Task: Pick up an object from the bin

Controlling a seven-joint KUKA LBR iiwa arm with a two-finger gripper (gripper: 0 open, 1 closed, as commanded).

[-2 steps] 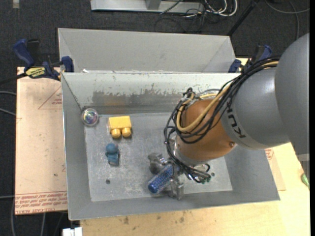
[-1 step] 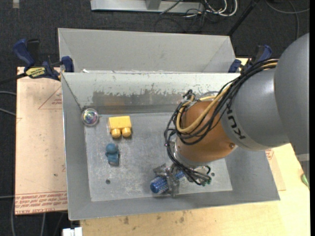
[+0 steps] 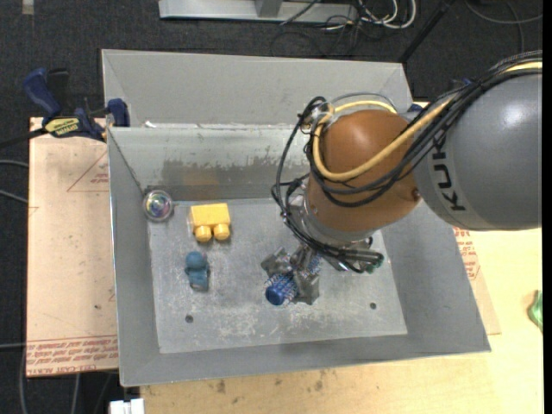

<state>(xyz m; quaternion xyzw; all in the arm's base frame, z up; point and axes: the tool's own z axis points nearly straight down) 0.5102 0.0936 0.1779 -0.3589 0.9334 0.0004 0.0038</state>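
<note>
Blue ribbed cylinder (image 3: 276,294) lies by the metal gripper (image 3: 296,281), whose closure I cannot tell.

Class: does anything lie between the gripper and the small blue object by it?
Nothing visible does. The gripper is right at the blue object; the yellow block and blue figure lie apart, further left in view.

Bin (image 3: 216,155) floor, view's left: shiny ball (image 3: 158,204) lodged in the back corner, yellow block (image 3: 210,221) near it, small blue figure (image 3: 197,271) nearer the front. Middle is blocked by the claw (image 3: 296,281), with a blue ribbed thing (image 3: 276,294) at its tip. Back right is overhung by the orange wrist cover (image 3: 362,171). Bare floor is left along the front wall, and between figure and claw.
</note>
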